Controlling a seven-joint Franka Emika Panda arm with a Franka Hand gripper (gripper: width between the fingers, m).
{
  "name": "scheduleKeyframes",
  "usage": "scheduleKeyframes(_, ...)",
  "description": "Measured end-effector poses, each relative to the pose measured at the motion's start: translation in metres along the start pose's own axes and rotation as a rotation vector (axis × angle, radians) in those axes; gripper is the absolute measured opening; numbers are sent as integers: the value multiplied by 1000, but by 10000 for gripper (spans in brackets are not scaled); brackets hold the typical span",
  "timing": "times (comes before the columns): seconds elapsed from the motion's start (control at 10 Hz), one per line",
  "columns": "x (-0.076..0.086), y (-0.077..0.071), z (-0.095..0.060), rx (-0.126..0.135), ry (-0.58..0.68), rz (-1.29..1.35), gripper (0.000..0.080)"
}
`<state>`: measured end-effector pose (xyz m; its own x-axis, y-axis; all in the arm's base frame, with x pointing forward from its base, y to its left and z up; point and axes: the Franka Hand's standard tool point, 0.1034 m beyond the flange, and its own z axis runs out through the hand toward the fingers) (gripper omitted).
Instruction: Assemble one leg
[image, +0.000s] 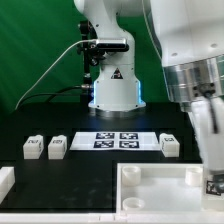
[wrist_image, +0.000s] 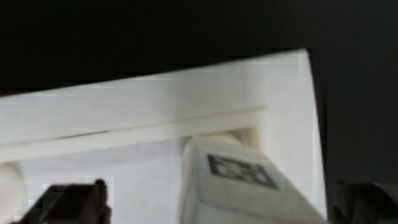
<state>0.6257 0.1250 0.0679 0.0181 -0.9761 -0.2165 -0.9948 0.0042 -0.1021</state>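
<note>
Presently, the jaws stand spread apart, pinching nothing, fingertips (wrist_image: 71, 203) flanking the small stubby white plastic leg with a black-and-white tag (wrist_image: 246, 180). That leg stands upright at a corner of the large white square panel with raised rim (wrist_image: 160, 110). Three similar white blocks (image: 57, 146) rest on the black tabletop (image: 80, 175) beside the marker board (image: 115, 140).

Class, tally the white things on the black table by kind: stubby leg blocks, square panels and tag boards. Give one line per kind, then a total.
Small stubby white plastic leg blocks, each with a square tag: 4 (three loose, one at the panel)
Large white square panel with raised rim: 1
Thin flat white marker board: 1
Total: 6
</note>
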Motion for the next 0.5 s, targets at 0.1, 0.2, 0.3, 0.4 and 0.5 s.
scheduleKeyframes(0.1, 1, 0, 0, -6, -4, -135, 643)
scheduleKeyframes(0.2, 1, 0, 0, -6, -3, -176, 648)
scheduleKeyframes(0.3, 2, 0, 0, -7, -1, -288, 648)
scheduleKeyframes(0.4, 4, 0, 0, -10, 0, -367, 649)
scheduleKeyframes(0.5, 11, 2, -2, -68, 12, -605, 649)
